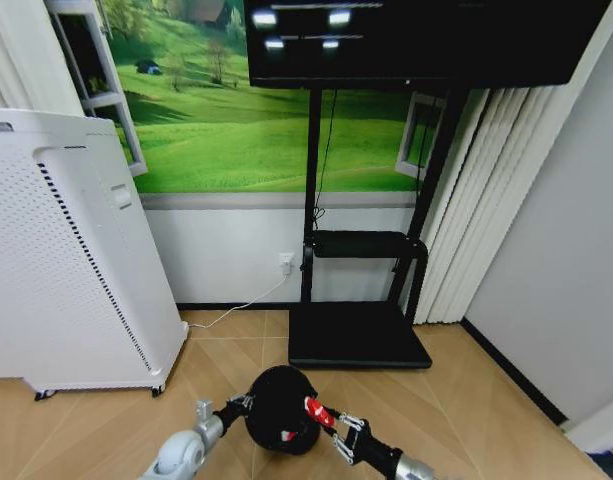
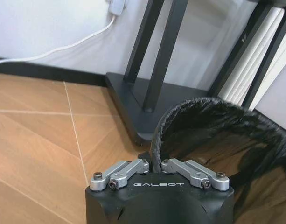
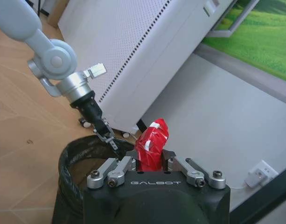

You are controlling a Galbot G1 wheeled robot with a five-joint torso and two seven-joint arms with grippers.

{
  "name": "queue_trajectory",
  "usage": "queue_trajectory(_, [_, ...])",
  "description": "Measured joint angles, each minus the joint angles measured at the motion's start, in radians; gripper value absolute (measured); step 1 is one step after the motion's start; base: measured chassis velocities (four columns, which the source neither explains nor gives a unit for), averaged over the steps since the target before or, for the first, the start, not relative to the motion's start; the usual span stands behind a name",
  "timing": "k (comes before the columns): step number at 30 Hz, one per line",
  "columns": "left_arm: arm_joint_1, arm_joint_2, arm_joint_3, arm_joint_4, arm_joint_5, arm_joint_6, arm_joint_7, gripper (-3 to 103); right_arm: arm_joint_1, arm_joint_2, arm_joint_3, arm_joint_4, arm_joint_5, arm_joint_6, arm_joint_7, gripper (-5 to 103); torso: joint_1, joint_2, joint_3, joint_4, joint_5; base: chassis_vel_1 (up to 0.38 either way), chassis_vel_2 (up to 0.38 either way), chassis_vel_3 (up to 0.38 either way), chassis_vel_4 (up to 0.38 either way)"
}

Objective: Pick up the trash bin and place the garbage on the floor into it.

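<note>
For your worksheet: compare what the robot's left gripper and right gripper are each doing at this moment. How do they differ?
The left gripper is shut on the rim of the black trash bin, holding it steady; the right gripper is shut on a red-and-white crumpled scrap. The left gripper meets the bin from the robot's left side, the right gripper from its right, with the scrap at the bin's rim. Both are closed and meet at the bin.
</note>
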Motion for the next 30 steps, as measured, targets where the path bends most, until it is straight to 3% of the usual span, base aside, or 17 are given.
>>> queue_trajectory(10, [0.042,0.026,0.000,-0.118,-0.017,0.011,0.023,6,0.023,0.025,-0.101,-0.048,-0.027,0.012,-0.004,25,0.000,0.000,0.000,-0.0002,0.0001,0.000,0.000,0.000,0.000])
queue_trajectory(18, [0.060,0.026,0.002,-0.142,-0.021,0.014,0.030,6,0.035,0.035,-0.123,-0.069,-0.034,0.013,-0.007,22,0.000,0.000,0.000,-0.0003,-0.0001,0.000,0.000,0.000,0.000])
queue_trajectory(19, [0.073,0.025,0.003,-0.156,-0.025,0.016,0.030,6,0.056,0.044,-0.124,-0.093,-0.029,0.020,-0.039,30,0.000,0.000,0.000,-0.0002,0.0000,0.000,0.000,0.000,0.000])
queue_trajectory(20, [0.073,0.025,0.003,-0.156,-0.025,0.016,0.030,6,0.056,0.044,-0.124,-0.093,-0.029,0.020,-0.039,30,0.000,0.000,0.000,-0.0002,0.0000,0.000,0.000,0.000,0.000])
queue_trajectory(22, [0.087,0.025,0.002,-0.167,-0.032,0.017,0.030,6,0.070,0.043,-0.112,-0.112,-0.012,0.023,-0.047,41,0.000,0.000,0.000,-0.0001,0.0000,0.000,0.000,0.000,0.000])
queue_trajectory(24, [0.088,0.024,0.000,-0.167,-0.033,0.017,0.029,6,0.070,0.043,-0.108,-0.114,-0.010,0.024,-0.047,41,0.000,0.000,0.000,-0.0002,0.0001,0.000,0.000,0.000,0.000])
queue_trajectory(25, [0.090,0.022,-0.004,-0.167,-0.037,0.017,0.029,6,0.069,0.043,-0.100,-0.119,-0.006,0.028,-0.048,51,0.000,0.000,0.000,-0.0003,0.0000,0.000,0.000,0.000,0.000])
queue_trajectory(28, [0.096,0.020,-0.010,-0.169,-0.042,0.017,0.027,6,0.065,0.043,-0.086,-0.122,-0.001,0.032,-0.049,57,0.000,0.000,0.000,-0.0002,0.0001,0.000,0.000,0.000,0.000])
queue_trajectory(30, [0.104,0.020,-0.020,-0.173,-0.043,0.017,0.026,6,0.054,0.043,-0.067,-0.119,0.007,0.037,-0.048,68,0.000,0.000,0.000,-0.0003,0.0001,0.000,0.000,0.000,0.000])
